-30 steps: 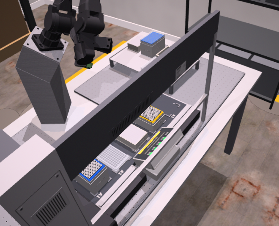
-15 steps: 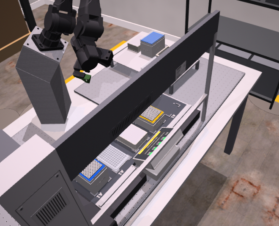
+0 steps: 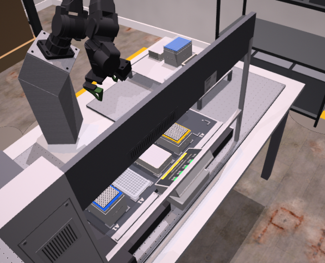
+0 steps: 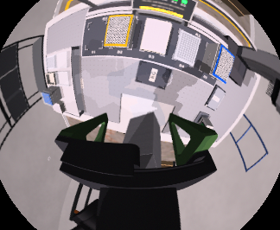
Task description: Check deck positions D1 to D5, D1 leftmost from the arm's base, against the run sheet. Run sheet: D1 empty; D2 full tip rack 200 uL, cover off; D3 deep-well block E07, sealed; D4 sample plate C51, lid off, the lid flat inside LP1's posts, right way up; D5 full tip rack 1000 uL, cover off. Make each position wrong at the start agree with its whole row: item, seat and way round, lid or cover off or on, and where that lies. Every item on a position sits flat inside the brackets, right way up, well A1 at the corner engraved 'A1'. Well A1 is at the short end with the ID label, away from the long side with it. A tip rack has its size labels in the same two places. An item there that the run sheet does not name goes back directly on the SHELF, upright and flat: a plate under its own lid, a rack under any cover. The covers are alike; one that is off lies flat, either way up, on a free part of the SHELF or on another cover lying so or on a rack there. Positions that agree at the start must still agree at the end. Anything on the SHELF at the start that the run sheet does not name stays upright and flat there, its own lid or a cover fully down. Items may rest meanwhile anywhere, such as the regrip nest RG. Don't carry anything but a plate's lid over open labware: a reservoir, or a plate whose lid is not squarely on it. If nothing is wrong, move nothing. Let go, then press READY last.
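Note:
My gripper (image 3: 106, 84) is open and empty, hanging above the grey plate behind the dark gantry beam; the wrist view shows its green fingers spread (image 4: 141, 135). The deck row lies beyond the beam. The rightmost position (image 3: 206, 122) is bare, with only its brackets. Beside it stand a yellow-rimmed tip rack with no cover (image 3: 176, 132) (image 4: 118, 30), a white-topped sealed block (image 3: 154, 158) (image 4: 156, 35), a clear well plate without a lid (image 3: 131, 183) (image 4: 187, 47), and a blue-rimmed tip rack with no cover (image 3: 107, 196) (image 4: 224, 61). I cannot read the labels.
The shelf at the back holds a blue-topped rack (image 3: 177, 46) and a low grey item (image 3: 156, 53). The long dark beam (image 3: 168, 93) crosses above the deck. A panel with green lights (image 3: 182, 167) sits in front of it. A small nest (image 4: 154, 73) lies on the grey plate.

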You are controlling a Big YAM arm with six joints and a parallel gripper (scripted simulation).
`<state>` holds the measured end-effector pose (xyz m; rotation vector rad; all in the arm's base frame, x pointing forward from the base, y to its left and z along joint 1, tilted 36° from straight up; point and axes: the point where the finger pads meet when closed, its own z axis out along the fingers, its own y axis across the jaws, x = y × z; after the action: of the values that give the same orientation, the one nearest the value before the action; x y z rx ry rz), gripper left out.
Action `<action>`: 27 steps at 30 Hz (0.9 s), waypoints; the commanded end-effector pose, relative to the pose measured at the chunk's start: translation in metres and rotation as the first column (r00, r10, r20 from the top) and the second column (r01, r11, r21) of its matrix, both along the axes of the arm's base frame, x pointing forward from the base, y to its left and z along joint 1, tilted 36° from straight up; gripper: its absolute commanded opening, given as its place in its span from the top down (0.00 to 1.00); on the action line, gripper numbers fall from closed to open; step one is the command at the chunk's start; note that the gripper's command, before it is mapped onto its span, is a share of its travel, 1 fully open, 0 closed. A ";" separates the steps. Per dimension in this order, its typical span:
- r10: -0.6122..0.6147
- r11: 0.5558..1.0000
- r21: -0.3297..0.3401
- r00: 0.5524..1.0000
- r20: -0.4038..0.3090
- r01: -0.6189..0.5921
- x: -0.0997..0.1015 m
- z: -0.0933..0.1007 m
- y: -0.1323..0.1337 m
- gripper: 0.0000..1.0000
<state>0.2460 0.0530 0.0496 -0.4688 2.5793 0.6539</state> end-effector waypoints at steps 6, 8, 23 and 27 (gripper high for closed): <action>-0.189 0.982 -0.009 0.982 0.014 0.189 0.004 0.005 0.003 0.00; -0.226 0.974 -0.018 0.974 0.020 0.226 0.004 0.005 0.003 0.00; -0.227 0.973 -0.026 0.973 0.044 0.228 0.051 0.012 -0.044 0.00; -0.227 0.973 -0.028 0.973 0.042 0.229 0.064 0.011 -0.060 0.00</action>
<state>0.2908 0.0082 0.0514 -0.1310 2.5995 0.5614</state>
